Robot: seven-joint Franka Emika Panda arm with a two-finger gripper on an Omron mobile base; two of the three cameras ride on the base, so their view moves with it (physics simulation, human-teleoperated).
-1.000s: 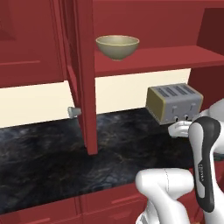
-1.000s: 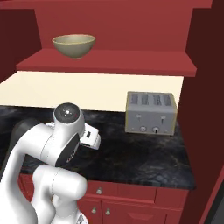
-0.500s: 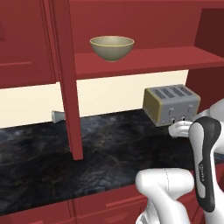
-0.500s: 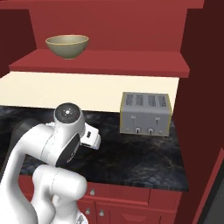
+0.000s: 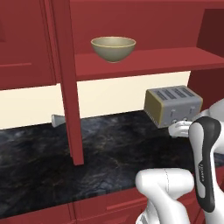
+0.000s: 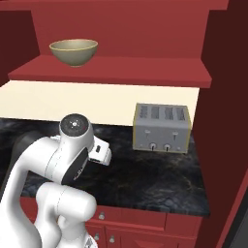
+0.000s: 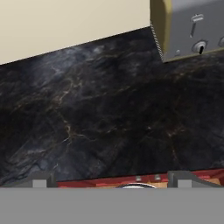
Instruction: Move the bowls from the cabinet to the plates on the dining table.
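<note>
One of the bowls, olive-tan [image 5: 113, 47] [image 6: 73, 51], stands upright on the red shelf [image 5: 144, 61] of the open cabinet. My gripper [image 7: 112, 180] hangs low over the black stone counter [image 7: 100, 118], well below the bowl and to its right. Its fingertips [image 7: 41, 180] stand wide apart with nothing between them, so it is open. In the base views my arm is folded with the hand [image 6: 99, 152] beside the toaster. The plates and the dining table are out of view.
A grey toaster [image 5: 173, 105] [image 6: 161, 127] [image 7: 188, 26] stands on the counter at the wall, right of my hand. The cabinet's opened door [image 5: 68, 87] juts out on the left with its silver knob [image 5: 57, 119]. The cabinet's side wall [image 6: 227, 97] closes the right.
The whole picture shifted slightly between one second and half a second ago, so the camera moved. Since then the view has shifted a little more; arm, bowl and toaster keep their places.
</note>
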